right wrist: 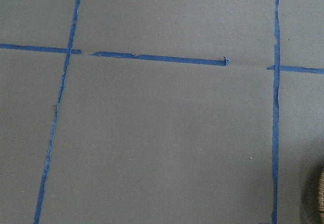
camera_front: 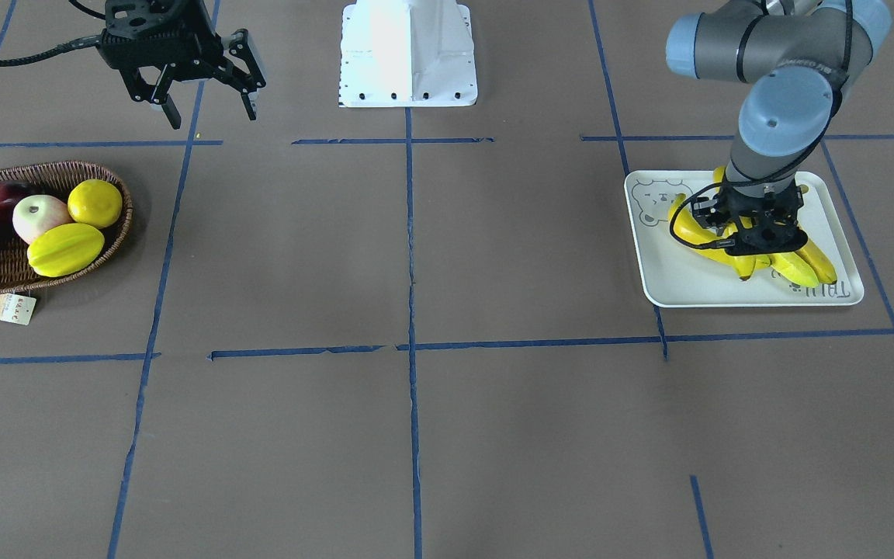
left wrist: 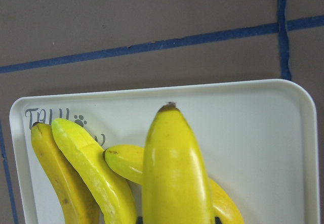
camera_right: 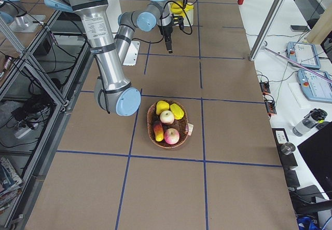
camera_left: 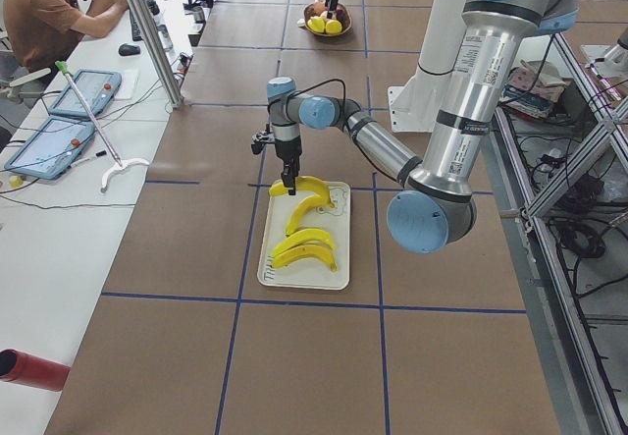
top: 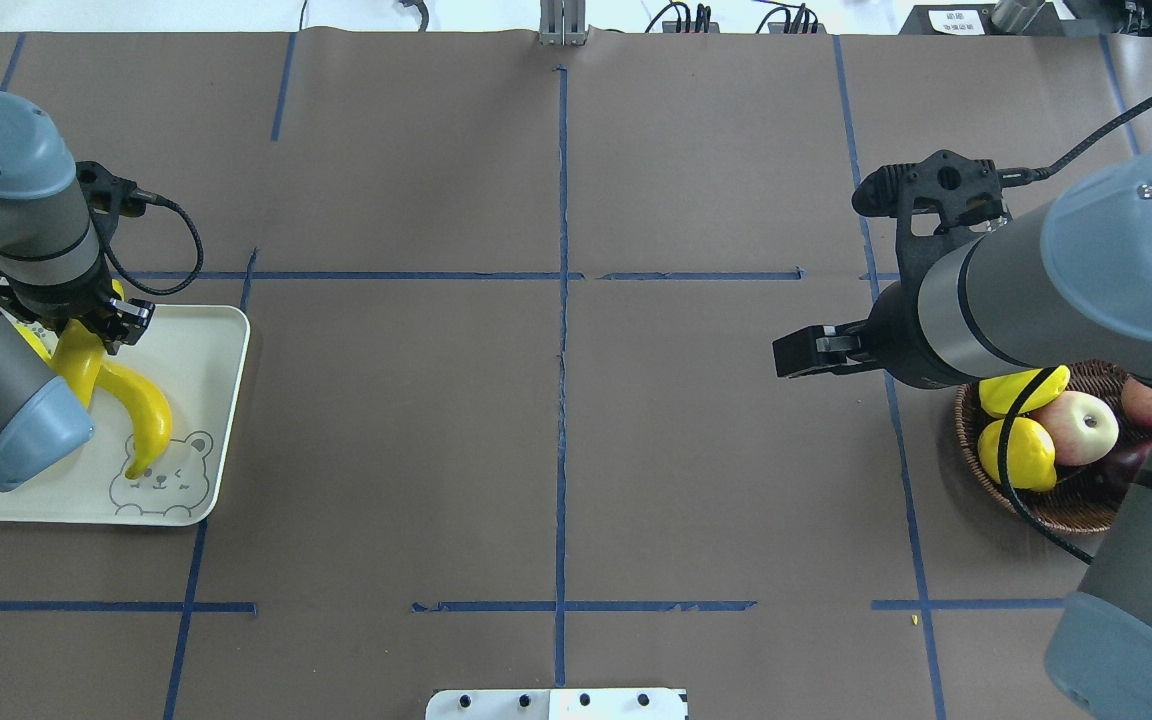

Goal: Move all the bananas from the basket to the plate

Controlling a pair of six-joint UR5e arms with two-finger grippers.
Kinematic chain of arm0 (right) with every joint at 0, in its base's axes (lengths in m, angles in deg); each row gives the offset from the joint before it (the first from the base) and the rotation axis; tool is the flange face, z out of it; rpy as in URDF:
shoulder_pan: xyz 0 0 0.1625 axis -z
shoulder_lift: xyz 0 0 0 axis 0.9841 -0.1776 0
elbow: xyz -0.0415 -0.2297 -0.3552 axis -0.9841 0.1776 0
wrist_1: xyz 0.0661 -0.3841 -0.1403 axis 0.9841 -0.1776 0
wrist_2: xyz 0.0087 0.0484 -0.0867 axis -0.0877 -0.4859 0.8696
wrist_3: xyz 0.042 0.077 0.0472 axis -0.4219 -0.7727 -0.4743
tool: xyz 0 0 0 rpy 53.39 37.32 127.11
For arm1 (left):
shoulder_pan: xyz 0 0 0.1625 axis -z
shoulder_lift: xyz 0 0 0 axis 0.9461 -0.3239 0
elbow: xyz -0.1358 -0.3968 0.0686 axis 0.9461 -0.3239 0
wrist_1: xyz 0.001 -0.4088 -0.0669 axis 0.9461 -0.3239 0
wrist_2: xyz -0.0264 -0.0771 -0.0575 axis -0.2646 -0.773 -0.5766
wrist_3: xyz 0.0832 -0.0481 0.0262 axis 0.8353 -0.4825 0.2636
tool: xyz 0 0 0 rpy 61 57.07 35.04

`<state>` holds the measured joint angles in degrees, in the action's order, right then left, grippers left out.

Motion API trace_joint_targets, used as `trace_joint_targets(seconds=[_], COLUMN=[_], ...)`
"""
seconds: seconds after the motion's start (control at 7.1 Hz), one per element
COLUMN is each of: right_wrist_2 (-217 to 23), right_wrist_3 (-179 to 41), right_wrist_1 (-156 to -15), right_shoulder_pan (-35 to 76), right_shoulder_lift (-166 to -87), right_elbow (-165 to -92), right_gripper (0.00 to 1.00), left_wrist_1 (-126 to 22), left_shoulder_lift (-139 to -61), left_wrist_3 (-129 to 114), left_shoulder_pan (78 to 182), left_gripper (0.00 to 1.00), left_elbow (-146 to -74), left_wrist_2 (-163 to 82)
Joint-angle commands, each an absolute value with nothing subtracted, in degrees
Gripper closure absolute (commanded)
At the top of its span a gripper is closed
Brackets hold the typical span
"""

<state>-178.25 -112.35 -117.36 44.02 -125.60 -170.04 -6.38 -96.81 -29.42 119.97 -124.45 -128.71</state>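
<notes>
On the brown bench (camera_left: pixel 167 347), the plate (camera_left: pixel 340 260) lies near the middle with bananas (camera_left: pixel 302 248) on it. The near arm's left gripper (camera_left: pixel 290 188) holds the farthest banana (camera_left: pixel 314 199) above the plate. The basket (camera_left: pixel 316 10) of fruit sits at the far end. A person (camera_left: pixel 44 8) sits far left.

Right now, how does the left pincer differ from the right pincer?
The left pincer is over the plate, above the bananas there, while the right pincer hangs over bare table, off to one side of the basket. The left pincer appears closed on a banana; the right pincer is open and holds nothing. Both are black two-finger pincers pointing down at the table.
</notes>
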Motion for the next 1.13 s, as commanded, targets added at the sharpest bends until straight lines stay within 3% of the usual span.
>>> trace_joint_targets(seconds=[0.0,0.28,0.42,0.7,0.84,0.99], right_wrist_2=[-178.19,-178.19,-178.19,-178.10,-178.10,-178.10], right_wrist_3=[-112.44,-112.44,-112.44,-112.44,-112.44,-112.44], right_wrist_1=[-117.35,-117.35,-117.35,-117.35,-117.35,-117.35], right_shoulder_pan=[44.08,44.08,44.08,44.08,44.08,44.08], right_shoulder_lift=[-125.60,-125.60,-125.60,-125.60,-125.60,-125.69], right_elbow=[-170.03,-170.03,-170.03,-170.12,-170.03,-170.03], right_gripper=[0.00,0.00,0.00,0.00,0.00,0.00], left_wrist_1=[-7.88,-9.30,-9.56,-10.26,-11.40,-11.50], left_shoulder_lift=[-97.05,-96.62,-96.35,-96.26,-96.26,-96.26], left_wrist_3=[-29.30,-29.39,-29.30,-29.39,-29.65,-29.91], left_shoulder_pan=[118.84,118.39,118.13,117.25,116.99,116.90], left_gripper=[1.00,0.98,0.80,0.09,0.01,0.01], left_elbow=[-121.26,-119.93,-119.93,-120.01,-119.93,-119.93], left_wrist_2=[-125.00,-124.73,-124.73,-124.12,-120.20,-119.81])
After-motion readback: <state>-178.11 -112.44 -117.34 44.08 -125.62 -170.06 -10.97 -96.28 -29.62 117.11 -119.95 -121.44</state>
